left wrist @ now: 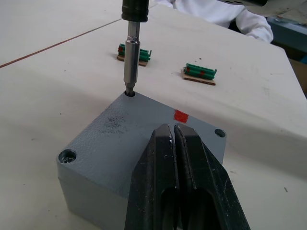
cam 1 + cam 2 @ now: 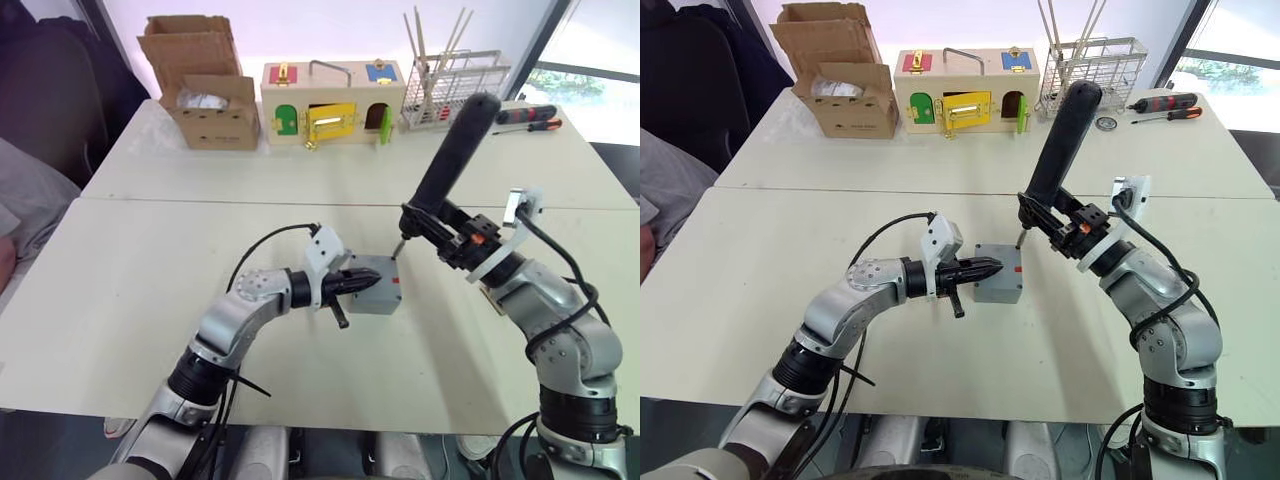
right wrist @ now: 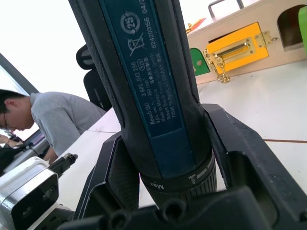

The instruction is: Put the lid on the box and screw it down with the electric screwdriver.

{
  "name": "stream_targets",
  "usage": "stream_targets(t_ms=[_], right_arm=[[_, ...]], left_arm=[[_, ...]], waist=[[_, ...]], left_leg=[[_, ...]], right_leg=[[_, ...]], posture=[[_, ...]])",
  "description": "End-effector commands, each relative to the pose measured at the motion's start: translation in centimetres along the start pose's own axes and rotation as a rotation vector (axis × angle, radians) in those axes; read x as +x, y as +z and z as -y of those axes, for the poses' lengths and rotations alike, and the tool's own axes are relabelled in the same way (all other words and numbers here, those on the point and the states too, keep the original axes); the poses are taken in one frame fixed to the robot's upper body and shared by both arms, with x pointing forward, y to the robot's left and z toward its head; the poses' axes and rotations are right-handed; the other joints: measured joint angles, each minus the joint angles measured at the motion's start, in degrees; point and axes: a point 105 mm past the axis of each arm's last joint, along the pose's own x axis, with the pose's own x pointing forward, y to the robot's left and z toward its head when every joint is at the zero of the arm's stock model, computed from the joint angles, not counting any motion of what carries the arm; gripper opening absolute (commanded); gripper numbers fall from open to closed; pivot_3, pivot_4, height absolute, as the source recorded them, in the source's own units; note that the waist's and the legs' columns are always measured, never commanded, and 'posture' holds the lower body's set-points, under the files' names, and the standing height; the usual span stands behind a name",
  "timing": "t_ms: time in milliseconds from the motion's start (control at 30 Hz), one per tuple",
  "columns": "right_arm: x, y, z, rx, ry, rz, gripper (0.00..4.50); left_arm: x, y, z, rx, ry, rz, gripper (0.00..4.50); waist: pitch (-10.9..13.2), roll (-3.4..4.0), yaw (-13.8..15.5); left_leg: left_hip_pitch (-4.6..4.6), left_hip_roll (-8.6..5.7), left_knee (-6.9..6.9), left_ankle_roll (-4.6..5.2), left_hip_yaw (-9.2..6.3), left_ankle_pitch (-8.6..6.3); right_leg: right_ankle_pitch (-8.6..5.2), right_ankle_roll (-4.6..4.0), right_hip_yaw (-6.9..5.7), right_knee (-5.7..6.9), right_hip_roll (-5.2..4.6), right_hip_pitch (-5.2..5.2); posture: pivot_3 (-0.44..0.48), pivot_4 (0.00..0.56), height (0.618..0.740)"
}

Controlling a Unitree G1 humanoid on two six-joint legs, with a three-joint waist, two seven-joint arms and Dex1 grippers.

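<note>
Box (image 2: 378,290) sits mid-table (image 2: 130,300) w/ lid (image 1: 139,129) on top. Left gripper (image 2: 362,282) presses on lid from left; electric screwdriver (image 2: 450,160) in right gripper (image 2: 440,235) to the right, bit in lid's far corner hole. Behind, L to R: cardboard box (image 2: 205,85), wooden box (image 2: 330,105), wire rack (image 2: 450,85), hand screwdrivers (image 2: 530,118).

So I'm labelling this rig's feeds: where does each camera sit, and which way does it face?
Left eye and right eye: on the head, looking down over both arms at the box.
Left wrist: along the shut left gripper, pressed on the lid.
Right wrist: along the right gripper, clamped on the electric screwdriver.
Shared: the left wrist and eye views show the bit in a corner hole.
</note>
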Motion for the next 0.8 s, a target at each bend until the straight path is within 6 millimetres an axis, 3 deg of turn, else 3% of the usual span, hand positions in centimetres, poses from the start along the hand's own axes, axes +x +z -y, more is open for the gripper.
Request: stream_targets(t_ms=[33,467,800], right_arm=[[0.6,-1.7,-1.7,0.020,0.071,-0.046,1.79],[0.5,-4.6,-1.8,0.037,0.051,-0.100,1.79],[0.5,-5.7,-2.0,0.036,0.047,-0.113,1.79]], left_arm=[[-0.3,-1.0,-0.3,-0.011,0.032,-0.026,0.10],[-0.5,-2.0,-0.5,-0.030,0.055,-0.044,0.10],[-0.6,-2.1,-0.6,-0.033,0.061,-0.049,0.10]], waist=[[-0.08,-0.11,-0.01],[-0.69,-0.56,-0.19],[-1.16,-0.91,-0.29]], left_leg=[[0.05,0.02,-0.01,0.00,0.00,0.00],[0.34,0.08,-0.14,0.07,-0.01,-0.06],[0.94,0.10,-0.73,0.03,0.08,-0.06]], right_leg=[[-0.01,0.00,-0.01,-0.01,0.01,0.04],[-0.03,-0.05,-0.02,-0.09,0.01,0.26],[-0.32,-0.54,-0.02,-0.20,-0.09,0.56]], posture=[[0.000,0.150,0.729],[0.000,0.150,0.729],[0.000,0.150,0.729]])
